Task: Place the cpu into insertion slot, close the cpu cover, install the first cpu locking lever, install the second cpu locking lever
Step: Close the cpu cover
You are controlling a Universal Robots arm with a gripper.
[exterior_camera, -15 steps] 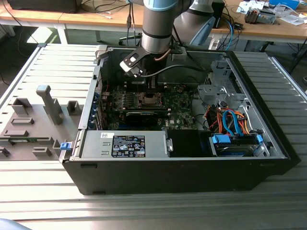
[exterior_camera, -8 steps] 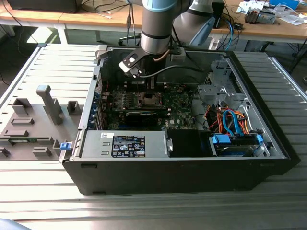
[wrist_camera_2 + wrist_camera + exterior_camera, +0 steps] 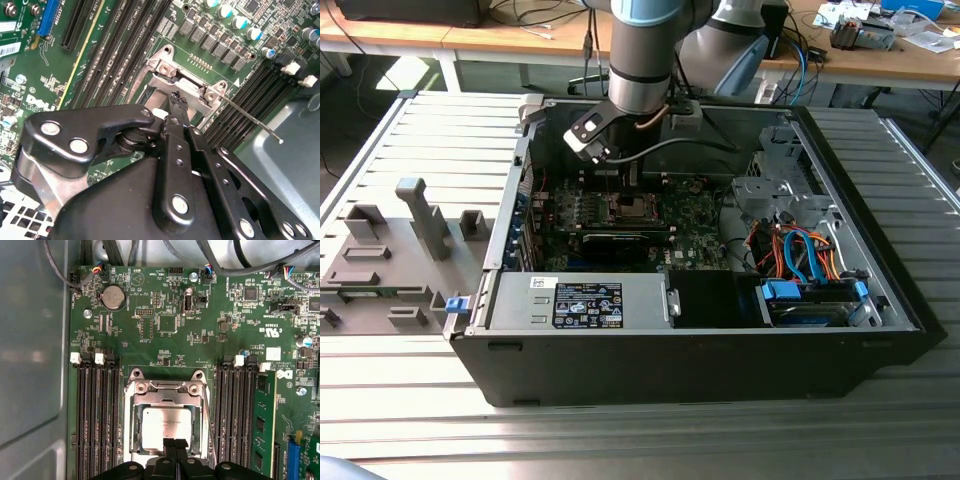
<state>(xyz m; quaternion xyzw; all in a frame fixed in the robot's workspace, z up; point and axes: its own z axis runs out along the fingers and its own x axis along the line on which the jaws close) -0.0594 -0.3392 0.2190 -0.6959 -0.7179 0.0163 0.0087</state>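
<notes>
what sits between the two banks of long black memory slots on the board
In the first wrist view, the cpu lies there, with the cpu cover down around it.

Bright light washes across the ribbed grey metal tabletop (image 3: pixel 650 440), and beyond it wooden desks (image 3: pixel 510 38) sit strewn with loose cables (image 3: pixel 535 12).

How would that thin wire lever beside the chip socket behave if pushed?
The lever is a long, thin wire, so it probably flexes springily rather than staying stiff. It looks light for its length. Its smooth, round metal could let a push slide off.
</notes>
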